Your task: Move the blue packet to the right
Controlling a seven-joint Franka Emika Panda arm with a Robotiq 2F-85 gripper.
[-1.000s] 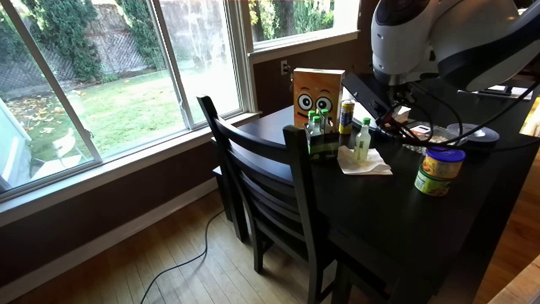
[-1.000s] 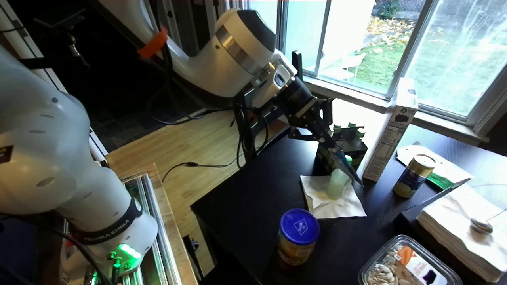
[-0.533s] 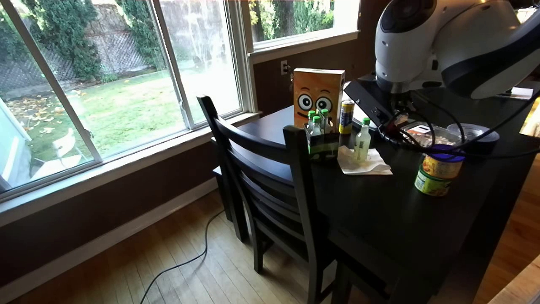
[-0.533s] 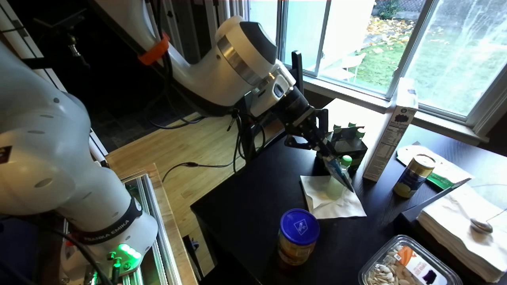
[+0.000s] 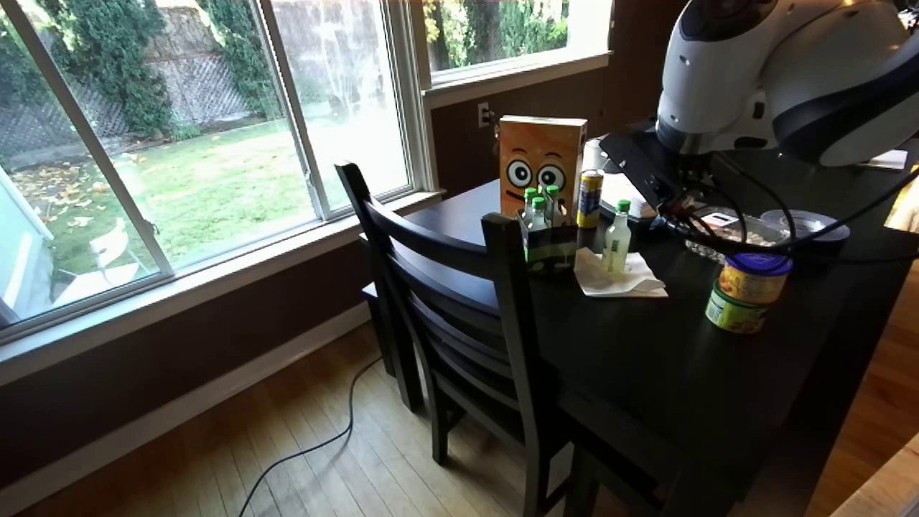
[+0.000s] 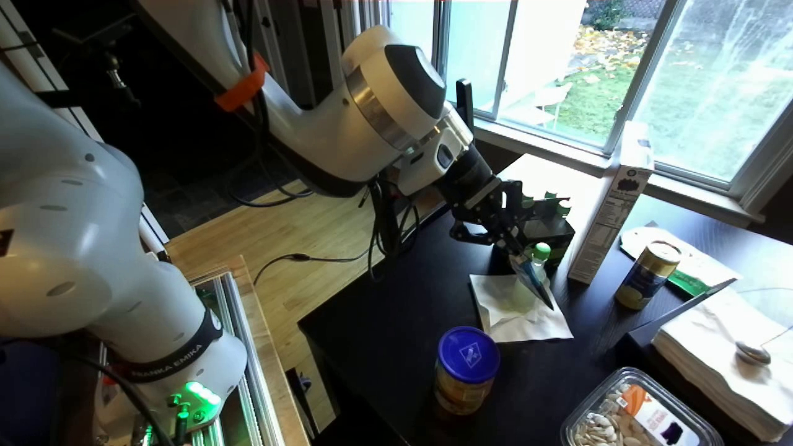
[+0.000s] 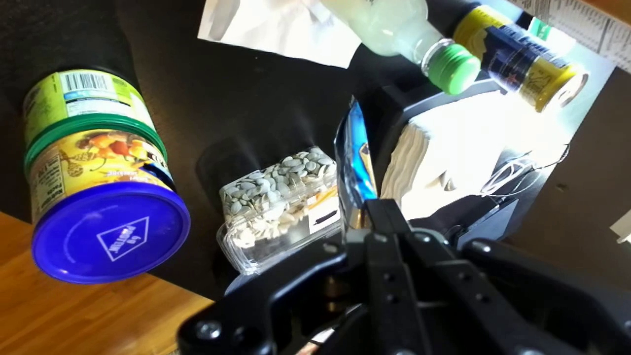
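Note:
The blue packet (image 7: 357,160) is a narrow foil pouch with its upper end pinched at the fingertips of my gripper (image 7: 387,209) in the wrist view. My jaws are closed tight together on its edge. Seen in an exterior view, the packet (image 6: 533,282) slants down from the gripper (image 6: 514,246), overlapping the green-capped bottle behind it. Whether its lower tip touches anything cannot be told. In an exterior view the gripper (image 5: 678,215) is partly covered by cables, and the packet is hard to make out there.
A bottle (image 5: 616,240) stands on a white napkin (image 5: 646,281). Around it are stacked tubs (image 5: 750,291), a bottle carrier (image 5: 549,248), an orange box (image 5: 542,158), a can (image 6: 649,272), a seed container (image 7: 281,190) and piled napkins (image 6: 718,365).
The arm has come lower, carrying the packet down with it. In an exterior view the hand has also shifted toward the right. The grip stays closed throughout.

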